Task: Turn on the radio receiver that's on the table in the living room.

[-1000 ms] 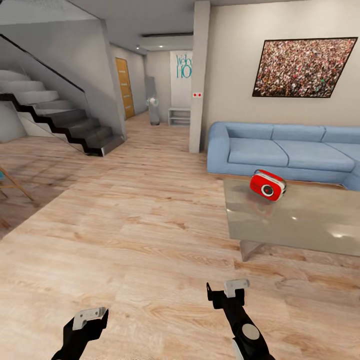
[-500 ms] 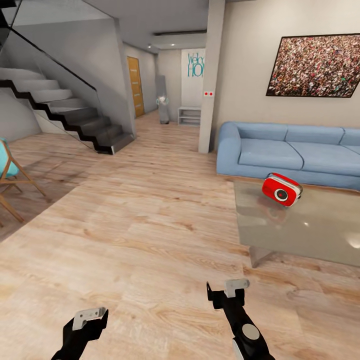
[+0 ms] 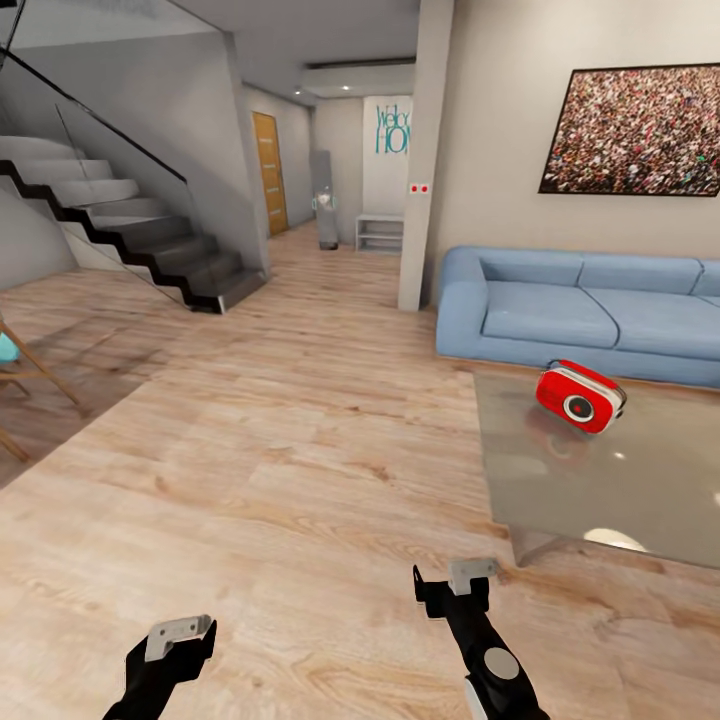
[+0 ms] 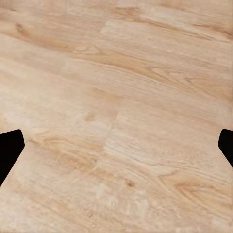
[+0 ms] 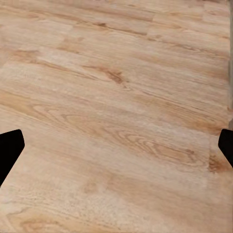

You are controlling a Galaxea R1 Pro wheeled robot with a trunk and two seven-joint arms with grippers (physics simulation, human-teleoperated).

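The red radio receiver (image 3: 580, 397) with white trim sits tilted near the far left end of the glossy grey table (image 3: 610, 480), its round dial facing me. In the head view both arms hang low over the plank floor, well short of the table. My left gripper (image 3: 180, 640) is open and holds nothing. My right gripper (image 3: 455, 588) is open too, a little in front of the table's near corner. In both wrist views the dark fingertips (image 4: 9, 150) (image 5: 9, 148) stand wide apart over bare wood floor.
A blue sofa (image 3: 580, 315) stands behind the table under a framed picture (image 3: 635, 130). A white pillar (image 3: 425, 160) rises left of the sofa. Dark stairs (image 3: 130, 230) climb at the left, and a wooden chair (image 3: 20, 380) is at the left edge. A hallway opens beyond.
The whole head view has shifted, so the camera moved: radio, table and sofa now sit further right and lower in the picture. Both arms keep the same pose.
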